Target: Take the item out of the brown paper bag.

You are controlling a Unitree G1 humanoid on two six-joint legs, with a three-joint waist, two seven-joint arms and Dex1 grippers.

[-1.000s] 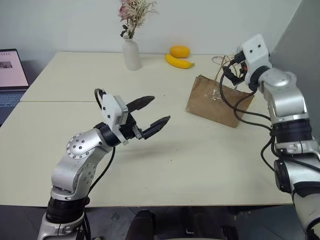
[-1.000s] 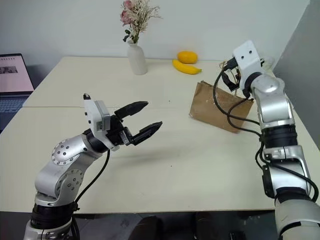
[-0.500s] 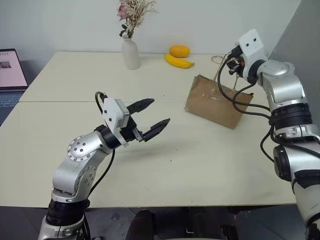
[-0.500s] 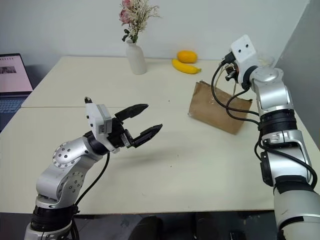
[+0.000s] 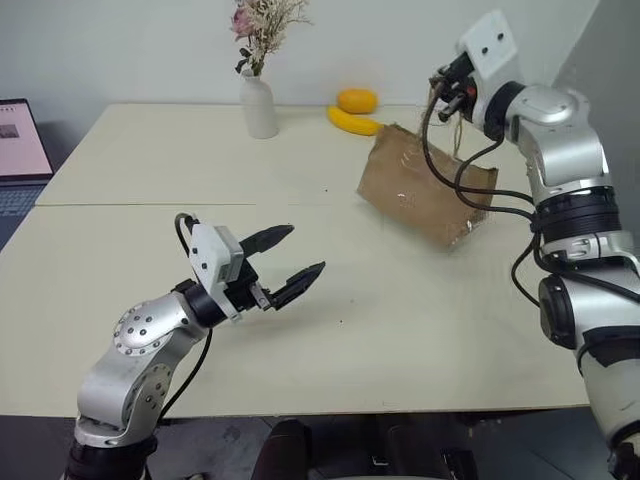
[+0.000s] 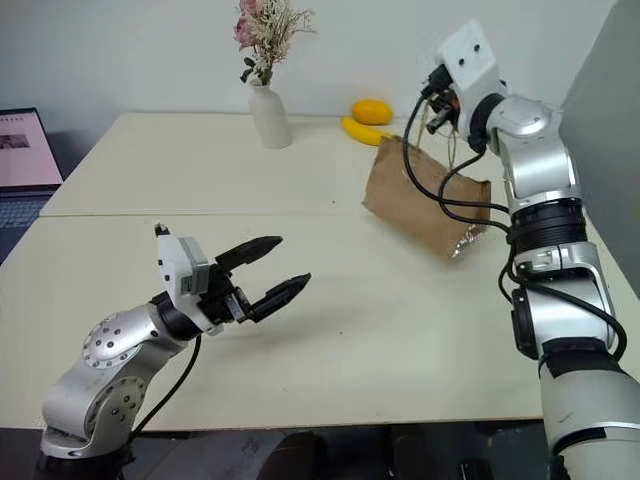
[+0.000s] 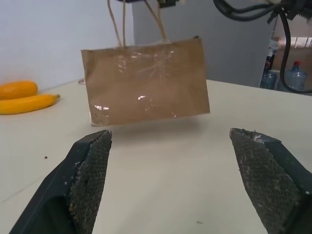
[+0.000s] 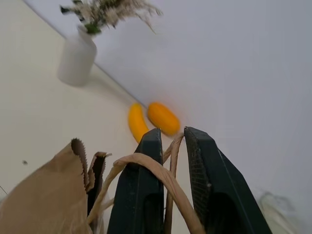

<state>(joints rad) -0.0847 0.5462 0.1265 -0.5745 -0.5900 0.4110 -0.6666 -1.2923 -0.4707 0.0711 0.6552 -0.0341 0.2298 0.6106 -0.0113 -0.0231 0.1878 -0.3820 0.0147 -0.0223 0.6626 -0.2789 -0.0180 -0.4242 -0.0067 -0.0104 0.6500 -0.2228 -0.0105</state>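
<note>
I count one brown paper bag [image 5: 425, 195], hanging tilted above the far right part of the cream table [image 5: 150, 250], lifted clear of it as my left wrist view shows. It has two twisted loop handles [image 8: 161, 170], and my right gripper [image 8: 171, 146] has its two black fingers [image 8: 146, 161] pressed nearly together on them, so the bag hangs from that grip. The bag's mouth is open at the top, but I cannot see inside it.

My left gripper [image 5: 285, 262] hovers over the near middle of the table, well apart from the bag, its two fingers spread wide and holding nothing.

Behind the bag at the table's far edge I count one banana [image 5: 352, 121] and one orange fruit [image 5: 357, 100], touching or just beside each other. One white vase [image 5: 259, 107] of dried flowers stands left of them. One laptop [image 5: 22, 150] sits at the far left.
</note>
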